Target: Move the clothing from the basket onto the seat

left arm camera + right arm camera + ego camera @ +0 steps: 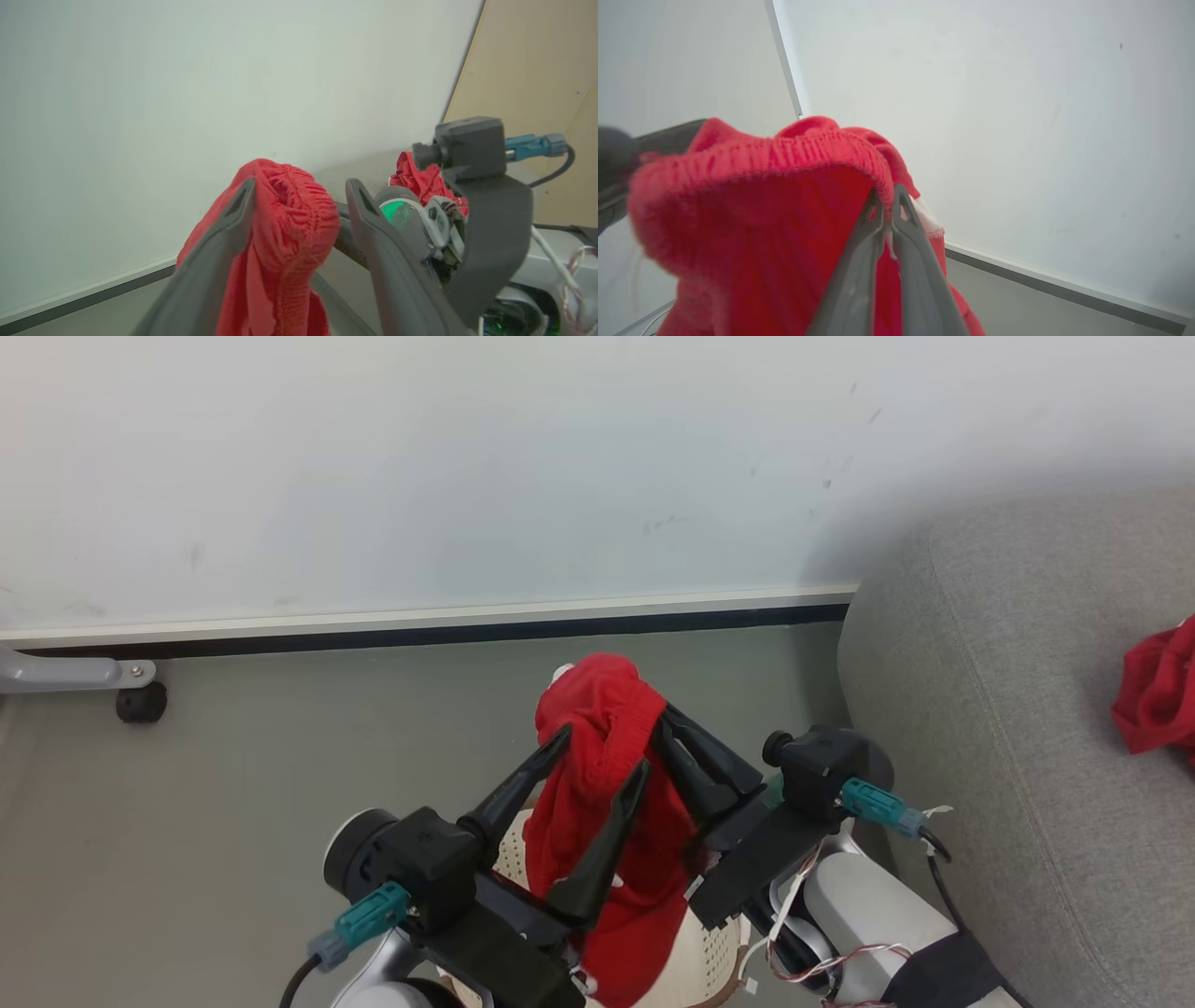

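Fingers on the right gripper [888, 195] are pressing together, pinching the ribbed elastic band of the red garment [597, 705]. Left gripper [603, 750] is standing spread, cloth hanging between the two fingers, unclamped. Garment is hanging above the basket [714, 947], soft knit sagging in folds, a bit of white trim showing at the top. Basket is showing as cream perforated plastic beneath the arms. Seat [1027, 709], grey woven upholstery with a rounded edge and a stitched seam, is lying to the right, a second red garment [1158, 695] bunching on it. Judging: carry step in hand, load hanging from the right arm alone. Next move is calling for a swing right over the seat, tail kept clear of the left fingers, then release.
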### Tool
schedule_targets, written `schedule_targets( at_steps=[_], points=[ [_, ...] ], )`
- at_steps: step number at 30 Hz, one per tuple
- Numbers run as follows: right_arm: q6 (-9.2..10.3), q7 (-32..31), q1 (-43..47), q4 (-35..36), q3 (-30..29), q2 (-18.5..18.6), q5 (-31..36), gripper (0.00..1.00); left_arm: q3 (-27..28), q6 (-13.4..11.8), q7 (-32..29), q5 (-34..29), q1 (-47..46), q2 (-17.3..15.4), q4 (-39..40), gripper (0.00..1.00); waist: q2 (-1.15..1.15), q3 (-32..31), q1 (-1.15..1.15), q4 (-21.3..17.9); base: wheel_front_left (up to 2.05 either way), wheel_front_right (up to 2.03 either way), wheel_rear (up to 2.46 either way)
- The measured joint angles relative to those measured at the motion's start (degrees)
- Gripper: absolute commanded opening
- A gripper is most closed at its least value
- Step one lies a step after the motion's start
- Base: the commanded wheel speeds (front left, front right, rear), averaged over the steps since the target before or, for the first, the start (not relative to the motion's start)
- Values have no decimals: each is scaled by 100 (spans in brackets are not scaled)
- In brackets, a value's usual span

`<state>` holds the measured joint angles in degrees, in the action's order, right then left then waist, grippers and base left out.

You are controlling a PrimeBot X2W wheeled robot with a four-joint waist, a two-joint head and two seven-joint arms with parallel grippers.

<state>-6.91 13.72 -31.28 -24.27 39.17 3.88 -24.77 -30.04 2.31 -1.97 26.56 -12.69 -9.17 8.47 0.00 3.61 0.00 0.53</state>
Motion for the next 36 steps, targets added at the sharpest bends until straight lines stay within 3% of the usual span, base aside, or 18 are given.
schedule_targets(
  at_steps=[18, 36],
  points=[
    [47, 56, -316, 38, -586, 89, -42, 0, -101, -12, -196, -280, 374, -411, 63, 100, 0, 135, 0, -353, 0, 0, 0],
    [305, 66, -350, 149, -1055, 468, 9, 0, -99, -136, -276, -349, 526, -524, 234, 100, 0, 379, 0, -1092, 0, 0, 0]
  ],
)
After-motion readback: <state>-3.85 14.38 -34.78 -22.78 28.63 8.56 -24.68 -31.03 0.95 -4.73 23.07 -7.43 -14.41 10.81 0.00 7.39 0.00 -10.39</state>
